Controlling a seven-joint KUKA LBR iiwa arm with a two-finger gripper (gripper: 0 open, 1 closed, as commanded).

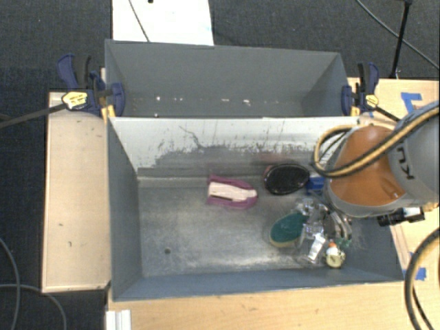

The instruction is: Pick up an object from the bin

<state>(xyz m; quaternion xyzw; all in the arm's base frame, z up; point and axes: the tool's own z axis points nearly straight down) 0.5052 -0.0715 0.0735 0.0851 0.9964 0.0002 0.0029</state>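
Inside the grey metal bin (172, 253), the robot's arm (421, 150) reaches in from the right, its orange cover (364, 170) hanging over the bin's right end. The tool (317, 243) is down near the floor in the near right corner. How far open the tool is cannot be told from where I stand, and nothing can be made out in its hold.

Just beside the tool, on its left, lies a green rounded thing (285, 229), the nearest thing to it. The two look to be touching or almost so, and I cannot tell which. The green thing lies flat on the bin floor, right of the middle and towards the near wall. It is close to round, with a tan edge showing along its lower left side. Its outline runs a little longer from that lower left side up towards the tool, though no clear front or pointing end can be told.

Farther back, near the far wall, lies a black oval thing (287, 179), its long axis running left to right. A small blue piece (315, 183) is just beside it on the right. To their left, well apart from the tool, a pink and purple thing (232, 192) lies lengthwise across the bin. A small pale round thing (335, 258) shows at the tool's near right side.
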